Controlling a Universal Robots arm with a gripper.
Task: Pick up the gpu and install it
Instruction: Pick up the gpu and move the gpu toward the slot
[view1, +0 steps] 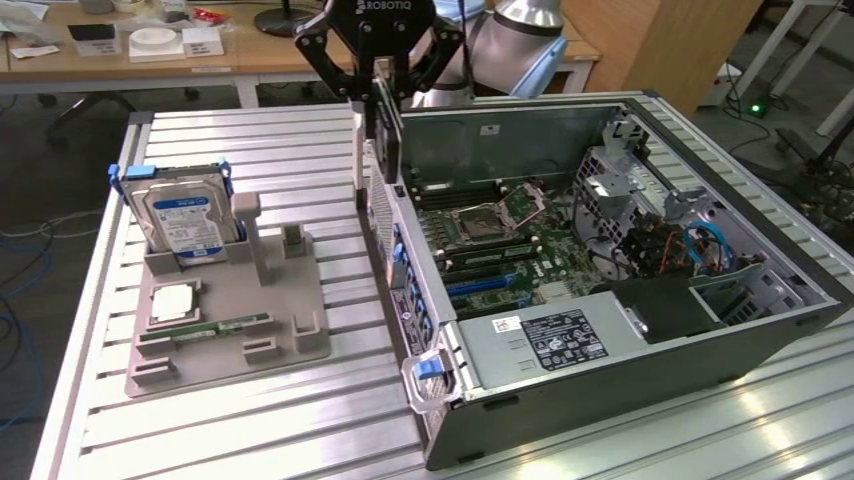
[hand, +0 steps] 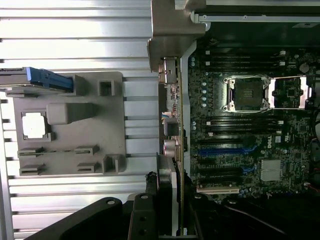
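On the slatted metal tabletop (view1: 267, 410), the open computer case (view1: 627, 365) lies on its side and takes up the half toward the exterior view's right, reaching almost to the near edge; its motherboard (view1: 514, 255) faces upward, with an uncovered processor socket (view1: 478, 222) toward the far side and a labelled power supply (view1: 567, 340) at the near end. Toward the tabletop's edge on the exterior view's left sits a grey fixture tray (view1: 234, 340), well apart from the case; at the tray's far corner a silver hard drive (view1: 187, 225) with a blue-and-white label stands upright in its holder.

The gpu (view1: 388, 130) hangs on edge above the case's long wall, the one that faces the tray, near that wall's far end; it is a thin dark card held upright, raised clear of the rim and not seated in any slot; in the wrist view it shows edge-on (hand: 176, 125), running along that wall between the tray and the motherboard, with its silver bracket (hand: 172, 35) at the end away from the fingers.

The gripper (view1: 384, 80) comes down from above; its jaws stand partly closed and clamp the card's upper part from both sides.

On the tray, a square processor chip (view1: 174, 302) lies flat by the exterior view's left edge of the tray, about halfway along it; just beside it, toward the near edge, a narrow green memory stick (view1: 220, 327) rests in its cradle.
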